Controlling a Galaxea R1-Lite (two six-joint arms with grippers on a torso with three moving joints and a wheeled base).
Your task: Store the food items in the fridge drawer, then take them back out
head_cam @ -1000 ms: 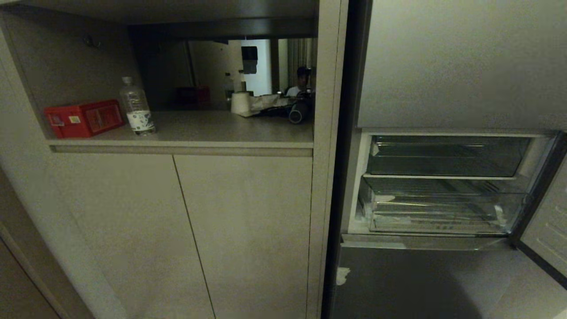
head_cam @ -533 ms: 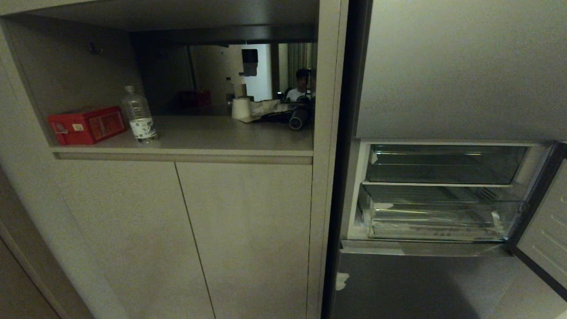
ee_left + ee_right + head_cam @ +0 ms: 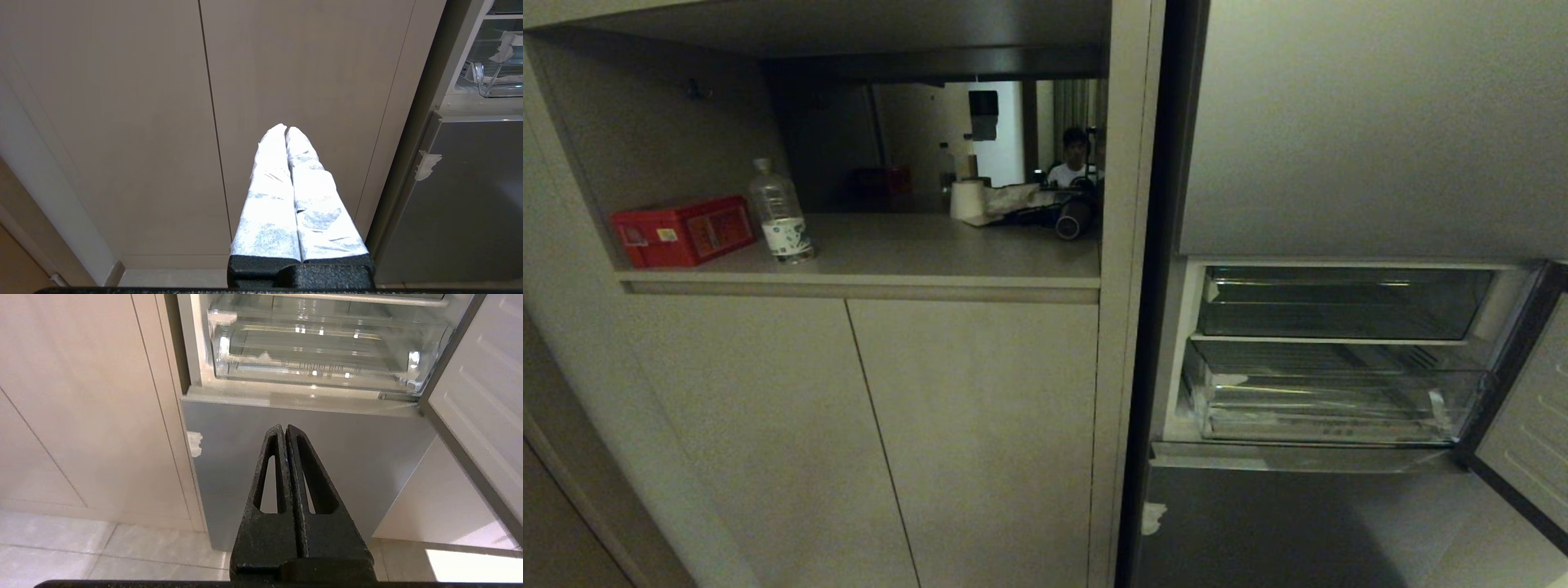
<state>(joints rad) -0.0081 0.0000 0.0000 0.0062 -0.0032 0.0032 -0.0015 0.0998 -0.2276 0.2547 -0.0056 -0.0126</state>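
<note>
Dim kitchen cabinets (image 3: 972,425), fridge drawer (image 3: 318,355) embossing unreadable, left hand (image 3: 286,130) and right hand (image 3: 284,428) pressed closed, empty.

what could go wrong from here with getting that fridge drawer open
1. The right gripper is shut and low, facing the panel under the fridge drawer; it probably has to rise and open before it can hook the rim.
2. The open fridge door stands close on the right, so a wide swing might clip it.
3. No food is in view, so it may need a search.

Red box (image 3: 680,231) beside water bottle (image 3: 780,214)
</note>
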